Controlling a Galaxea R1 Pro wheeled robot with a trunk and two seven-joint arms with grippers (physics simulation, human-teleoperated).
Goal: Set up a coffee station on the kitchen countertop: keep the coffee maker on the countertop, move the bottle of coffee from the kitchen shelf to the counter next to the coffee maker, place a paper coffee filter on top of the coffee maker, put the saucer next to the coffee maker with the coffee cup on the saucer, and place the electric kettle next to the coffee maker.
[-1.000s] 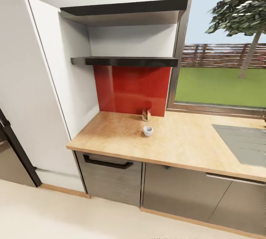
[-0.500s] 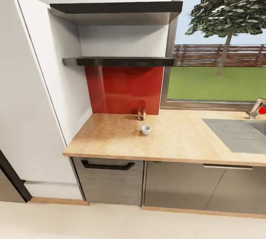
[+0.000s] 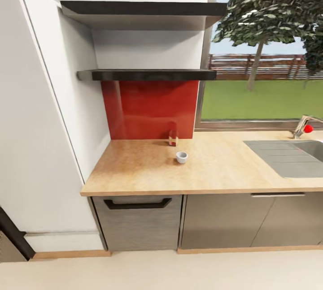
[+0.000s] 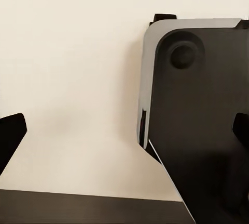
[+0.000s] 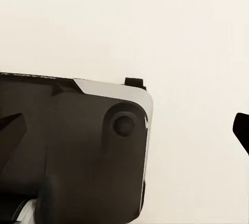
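A small white coffee cup [image 3: 181, 157] stands on the wooden countertop [image 3: 134, 169], out from the red backsplash. Just behind it, against the backsplash, is a small shiny, glass-like container. Above them hang two dark shelves [image 3: 146, 74], whose tops are hidden from this low angle. In the left wrist view my left gripper [image 4: 124, 133] is open, its dark fingertips [image 4: 10, 135] far apart over pale floor and the robot's black base. In the right wrist view my right gripper [image 5: 124, 130] is open too, with nothing between its fingers.
A tall white cabinet [image 3: 40, 124] bounds the counter on the left. A steel sink [image 3: 291, 155] with a red-tipped faucet [image 3: 305, 127] lies at the right under the window. Grey drawers [image 3: 139, 220] sit below the counter, with cream floor in front.
The whole head picture has shifted, so the camera moved: the counter now faces me squarely and the faucet has come into sight. Cup and container have stayed where they were.
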